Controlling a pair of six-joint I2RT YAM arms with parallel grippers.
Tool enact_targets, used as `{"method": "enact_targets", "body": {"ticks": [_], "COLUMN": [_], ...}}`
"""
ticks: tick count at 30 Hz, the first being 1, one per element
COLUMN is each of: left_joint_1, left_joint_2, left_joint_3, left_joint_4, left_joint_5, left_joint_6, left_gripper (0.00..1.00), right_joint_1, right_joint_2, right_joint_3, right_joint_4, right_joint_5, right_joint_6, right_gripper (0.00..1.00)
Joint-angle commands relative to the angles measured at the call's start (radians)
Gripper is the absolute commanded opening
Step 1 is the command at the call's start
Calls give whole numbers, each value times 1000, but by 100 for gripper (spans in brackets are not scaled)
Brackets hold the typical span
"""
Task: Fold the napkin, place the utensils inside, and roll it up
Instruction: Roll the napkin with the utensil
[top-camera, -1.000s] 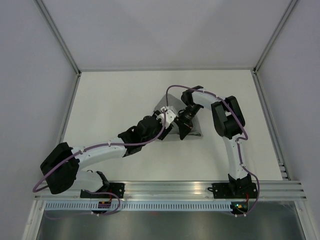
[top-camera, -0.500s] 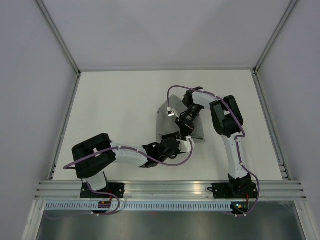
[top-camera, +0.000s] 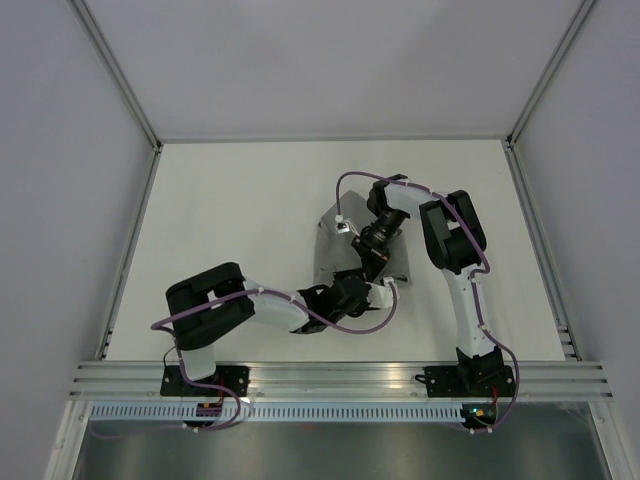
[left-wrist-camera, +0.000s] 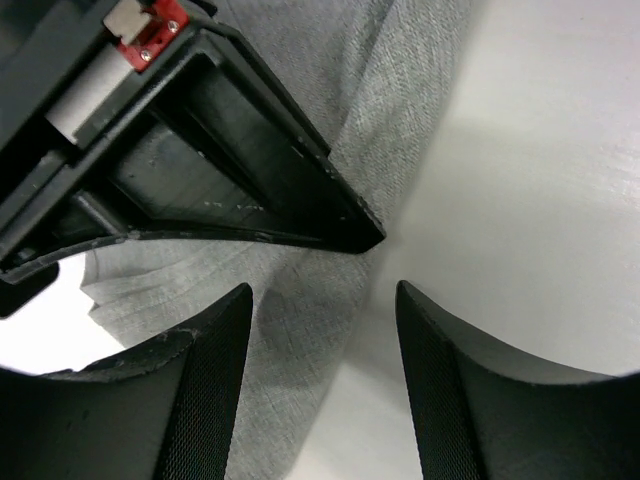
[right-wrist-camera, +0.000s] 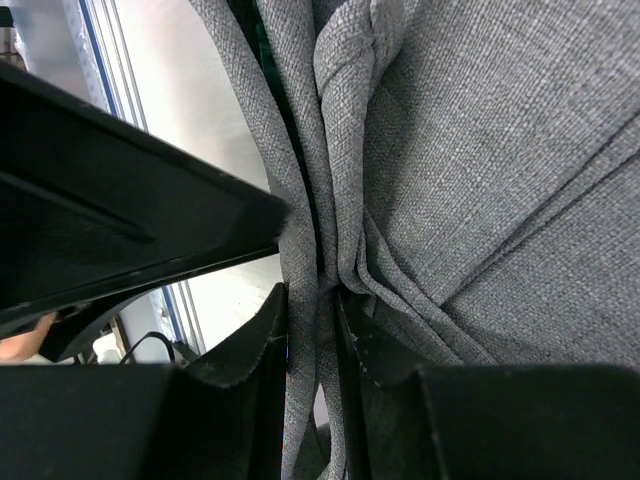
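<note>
Top external view: The napkin (top-camera: 330, 235) is found crumpled in folds on the bench (top-camera: 230, 220), right of centre. It is reached by 2 arms. The left arm (top-camera: 270, 305) is stretched low across to the cloth's near edge, and the right arm (top-camera: 455, 240) is bent down onto its middle.

Left wrist view: The left jaws are seen spread open with nothing held. The napkin (left-wrist-camera: 400, 90) edge and bare bench (left-wrist-camera: 540, 200) are seen below the gap. A black part of the right arm (left-wrist-camera: 200, 150) is set against the cloth.

Right wrist view: The right jaws are seen closed on a gathered vertical fold of the napkin (right-wrist-camera: 480, 150). The cloth is bunched into several ridges above the grip.
</note>
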Motion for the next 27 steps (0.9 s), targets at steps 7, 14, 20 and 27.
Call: {"method": "enact_targets", "body": {"ticks": [7, 14, 20, 27], "left_joint_1": [54, 88, 111, 136], "left_joint_2": [57, 78, 107, 141], "left_joint_3": [52, 87, 133, 193], "left_joint_4": [-6, -144, -261, -382], "left_joint_5": [84, 231, 351, 465], "left_joint_6": [-31, -69, -103, -129], "left_gripper": [65, 56, 30, 10], "right_joint_1": [-11, -15, -18, -23], "right_joint_2": [89, 103, 107, 103], "right_joint_3": [-24, -9, 2, 4], "right_joint_4": [158, 146, 138, 134], "right_joint_5": [218, 218, 215, 201], "right_joint_6": [-68, -72, -69, -65], "right_gripper": [5, 5, 5, 7]}}
